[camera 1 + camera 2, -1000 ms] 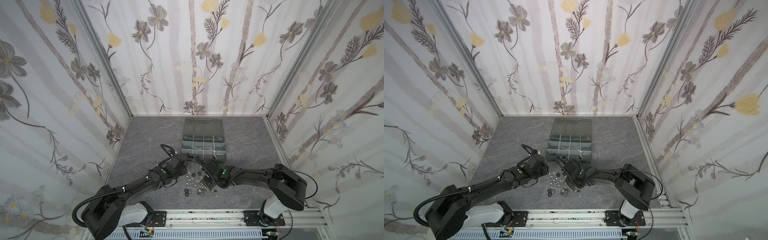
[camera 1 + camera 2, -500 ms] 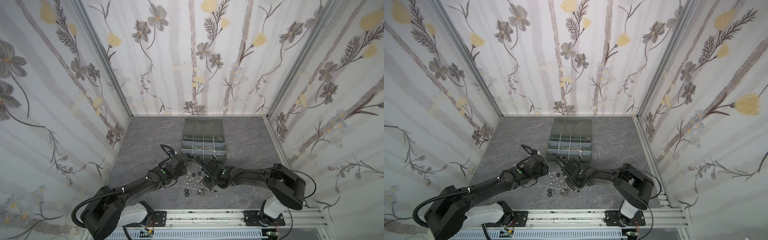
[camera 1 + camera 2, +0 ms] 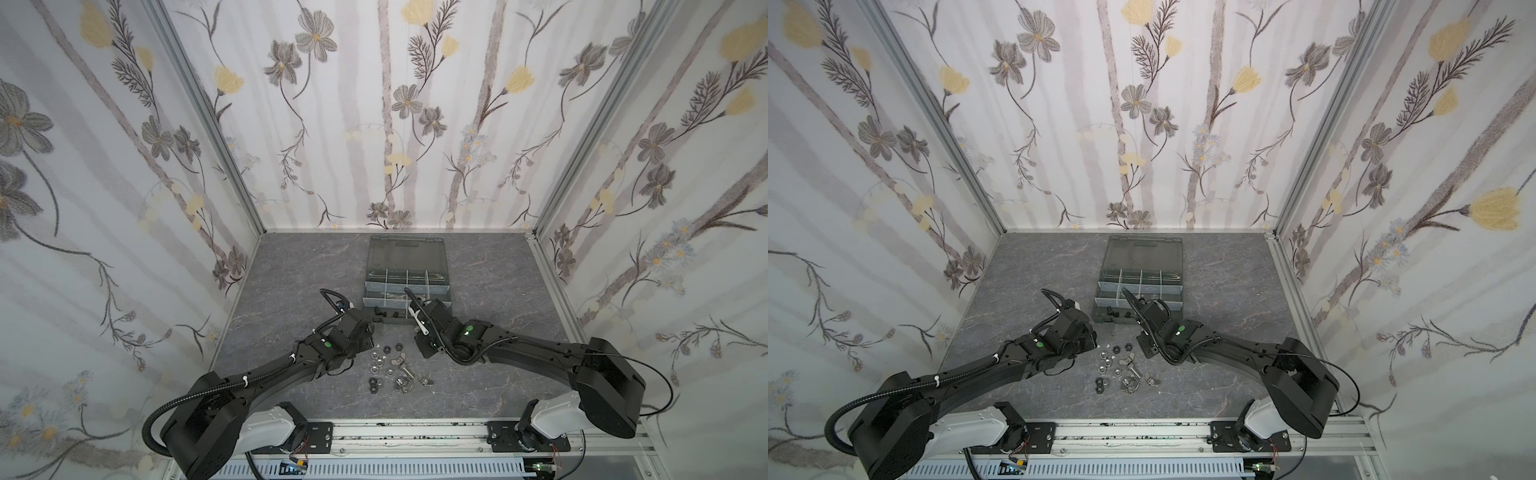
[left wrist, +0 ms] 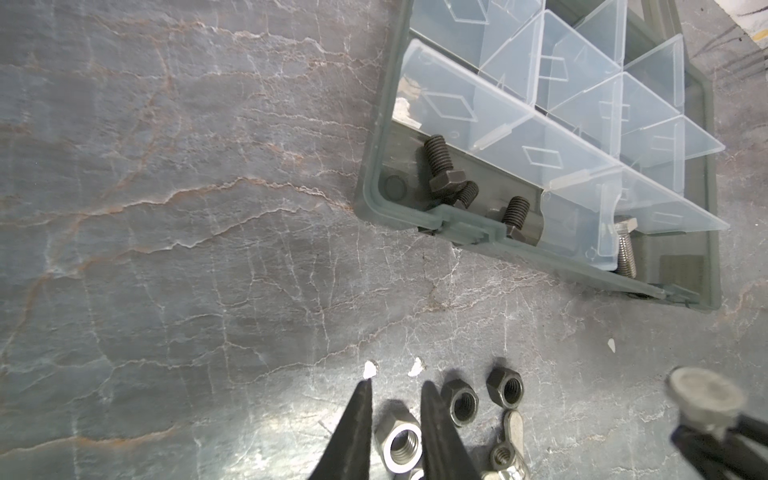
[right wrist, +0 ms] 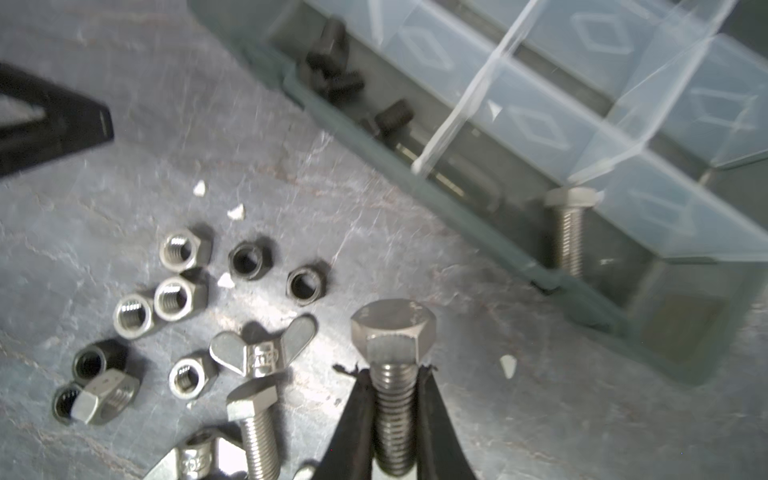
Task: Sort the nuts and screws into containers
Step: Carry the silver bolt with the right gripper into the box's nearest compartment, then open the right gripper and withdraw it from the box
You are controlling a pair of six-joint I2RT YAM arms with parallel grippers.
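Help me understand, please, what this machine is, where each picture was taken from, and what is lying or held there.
The machine is two robot arms on a rail, the left arm and the right arm, each ending in a two-fingered claw. Both top views look down on the grey table; each wrist view comes from a camera riding behind one claw. Loose nuts, wing nuts and a spare bolt lie clustered on the table, near an open organiser case already holding black screws and a silver bolt. The right claw is shut on a second silver bolt; the left claw hovers open over a silver nut, holding nothing.
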